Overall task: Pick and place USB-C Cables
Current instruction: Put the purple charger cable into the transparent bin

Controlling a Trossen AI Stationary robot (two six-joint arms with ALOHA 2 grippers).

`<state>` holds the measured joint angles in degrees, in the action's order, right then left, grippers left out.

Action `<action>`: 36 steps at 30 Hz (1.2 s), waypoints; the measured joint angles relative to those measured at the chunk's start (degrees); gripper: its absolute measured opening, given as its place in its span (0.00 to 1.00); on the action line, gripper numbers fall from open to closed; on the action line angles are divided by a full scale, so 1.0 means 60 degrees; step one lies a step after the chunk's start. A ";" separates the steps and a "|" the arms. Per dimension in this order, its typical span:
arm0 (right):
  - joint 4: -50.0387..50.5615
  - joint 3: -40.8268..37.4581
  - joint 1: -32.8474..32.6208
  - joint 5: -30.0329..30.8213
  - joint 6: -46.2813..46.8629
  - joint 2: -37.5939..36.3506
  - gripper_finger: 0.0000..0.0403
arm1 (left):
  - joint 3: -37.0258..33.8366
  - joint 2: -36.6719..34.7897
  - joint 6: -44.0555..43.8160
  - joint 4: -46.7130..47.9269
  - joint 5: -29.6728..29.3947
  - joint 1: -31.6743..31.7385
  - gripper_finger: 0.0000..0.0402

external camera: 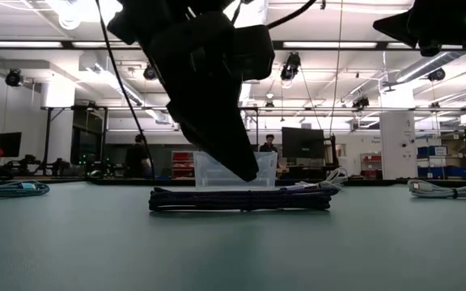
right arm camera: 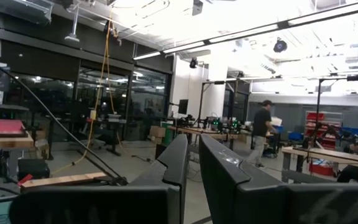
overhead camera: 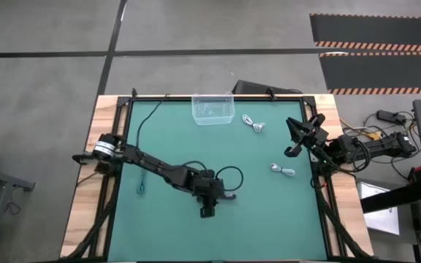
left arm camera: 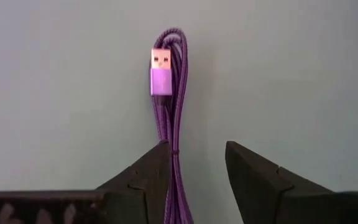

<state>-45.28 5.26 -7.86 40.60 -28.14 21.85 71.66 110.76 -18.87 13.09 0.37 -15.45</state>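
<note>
A dark purple braided USB-C cable bundle (left arm camera: 178, 106) lies flat on the green mat, its plug (left arm camera: 160, 71) at the far end. My left gripper (left arm camera: 194, 148) hangs open just over it, near the table's middle (overhead camera: 207, 210). One finger stands on each side of the bundle's near part. In the low view the fingertips (external camera: 249, 171) stop a little above the bundle (external camera: 241, 200). My right gripper (overhead camera: 298, 139) waits raised at the table's right edge. Its fingers (right arm camera: 178, 165) are shut to a narrow slit, with nothing between them.
A clear plastic box (overhead camera: 213, 109) stands at the table's far edge. Two white cable bundles (overhead camera: 253, 123) (overhead camera: 282, 170) lie on the right half, and a teal one (overhead camera: 143, 184) lies on the left. Beyond the table, people stand in the room.
</note>
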 joint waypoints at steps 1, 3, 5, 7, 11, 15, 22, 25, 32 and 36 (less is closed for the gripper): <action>0.0000 0.0000 0.0004 0.0000 -0.0024 0.0000 0.08 | -0.0093 -0.0001 0.0112 -0.0223 0.0026 0.0021 0.35; 0.0002 0.0000 0.0002 0.0000 -0.0035 0.0000 0.08 | -0.0216 -0.0022 0.0355 -0.0393 0.0043 0.0069 0.35; 0.0003 0.0000 0.0003 0.0000 -0.0039 0.0000 0.08 | -0.0233 -0.0022 0.0671 -0.0351 0.0057 0.0103 0.35; 0.0000 0.0000 0.0003 0.0000 -0.0044 0.0000 0.08 | -0.0233 -0.0022 0.0900 -0.0382 0.0057 0.0119 0.35; 0.0000 0.0000 0.0004 0.0000 -0.0055 0.0000 0.08 | -0.0234 -0.0033 0.0967 -0.0428 0.0049 0.0129 0.35; 0.0002 0.0000 0.0002 0.0000 -0.0069 0.0000 0.08 | -0.0315 -0.0036 0.1055 -0.0427 0.0042 0.0132 0.35; 0.0004 0.0000 0.0001 0.0000 -0.0069 0.0000 0.08 | -0.0466 -0.0036 0.1240 -0.0545 0.0018 0.0140 0.35; 0.0000 0.0000 0.0001 0.0000 -0.0069 0.0000 0.08 | -0.0711 -0.0036 0.1211 -0.0904 0.0017 0.0140 0.35; 0.0000 0.0000 0.0003 0.0000 -0.0072 0.0000 0.08 | -0.1011 -0.0036 0.1198 -0.1336 -0.0190 0.0140 0.35; 0.0000 0.0000 0.0001 0.0000 -0.0106 0.0000 0.08 | -0.1113 -0.0036 0.1185 -0.1356 -0.0227 0.0140 0.35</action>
<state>-45.28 5.26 -7.85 40.60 -28.77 21.85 64.98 110.54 -11.76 4.95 -0.99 -14.61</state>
